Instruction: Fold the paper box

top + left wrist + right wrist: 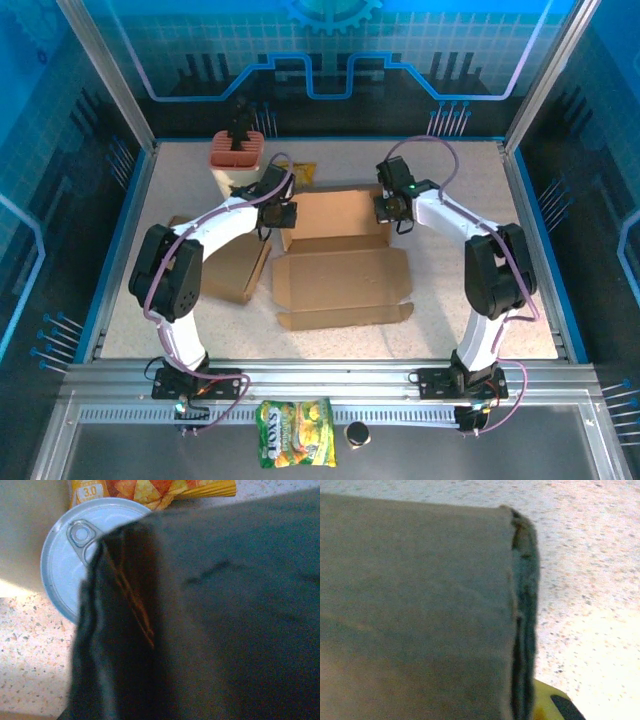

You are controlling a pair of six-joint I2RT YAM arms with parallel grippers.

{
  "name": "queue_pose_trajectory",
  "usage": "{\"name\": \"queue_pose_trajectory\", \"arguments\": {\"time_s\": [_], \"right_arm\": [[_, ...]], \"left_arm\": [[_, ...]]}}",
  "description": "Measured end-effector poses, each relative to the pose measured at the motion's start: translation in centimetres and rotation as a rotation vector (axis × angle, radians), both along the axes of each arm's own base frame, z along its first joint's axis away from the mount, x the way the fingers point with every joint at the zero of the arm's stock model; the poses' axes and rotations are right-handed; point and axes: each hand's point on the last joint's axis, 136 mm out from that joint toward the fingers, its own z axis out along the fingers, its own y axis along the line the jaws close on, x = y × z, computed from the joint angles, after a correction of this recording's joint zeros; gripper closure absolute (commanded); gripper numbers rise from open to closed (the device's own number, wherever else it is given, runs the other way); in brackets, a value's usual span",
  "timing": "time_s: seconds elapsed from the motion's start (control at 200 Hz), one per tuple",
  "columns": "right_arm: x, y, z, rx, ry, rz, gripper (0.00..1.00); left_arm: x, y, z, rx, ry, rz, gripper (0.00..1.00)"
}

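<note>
Step in hand: raising the walls of the brown cardboard paper box. Judged early to middle, since its near flap lies flat.
Next move: calls for both claws to bring their wall ends inward together and hold them square while the flat flap comes up. An uneven pull would likely skew the box.
Box, near part: front flap flat at the centre of the speckled counter.
Box, far part: back panel raised, spanning between the two claws.
Left claw: closed at the panel's left end, judged to be pinching the cardboard.
Right claw: closed at the panel's right end, judged to be pinching its edge.
Beyond: pale-blue pull-tab can lid just behind the left wall.
</note>
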Motion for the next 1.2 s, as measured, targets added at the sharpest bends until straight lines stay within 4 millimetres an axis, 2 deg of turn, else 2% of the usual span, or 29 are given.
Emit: {"name": "queue_pose_trajectory", "arguments": {"time_s": [0.065, 0.215, 0.265, 0.39, 0.67, 0.76, 0.865, 1.016, 1.201], "right_arm": [[-0.1, -0.2, -0.1, -0.04, 0.007, -0.034, 0.79], [-0.7, -0.9, -0.3, -0.1, 0.024, -0.064, 0.76], [-0.7, -1.0, -0.3, -0.111, 0.028, -0.068, 0.8], [0.0, -1.3, -0.2, -0.131, 0.026, -0.098, 1.0], [-0.2, -2.7, 0.2, -0.201, 0.057, -0.156, 1.0], [-0.7, -3.7, -0.4, -0.21, 0.085, -0.172, 1.0], [-1.5, -5.4, -0.6, -0.203, 0.103, -0.199, 1.0], [-2.1, -8.2, -0.7, -0.187, 0.143, -0.239, 1.0], [-2.1, -8.8, -0.8, -0.18, 0.155, -0.231, 1.0]], "left_arm": [[-0.1, -0.3, 0.0, 0.0, 0.004, -0.003, 1.0], [-0.2, -0.9, 0.1, -0.008, 0.007, -0.003, 1.0], [-0.1, -1.0, 0.2, -0.008, 0.005, -0.005, 1.0], [-0.2, -1.1, 0.2, -0.007, 0.013, -0.004, 1.0], [0.0, -2.7, -0.2, -0.042, 0.045, -0.002, 1.0], [-0.1, -3.6, -0.7, -0.059, 0.061, -0.006, 0.85], [0.1, -5.3, -0.1, -0.093, 0.055, -0.022, 0.75], [0.8, -7.6, 0.2, -0.134, 0.054, -0.046, 0.73], [1.0, -8.5, -0.9, -0.139, 0.094, -0.056, 0.74]]}}
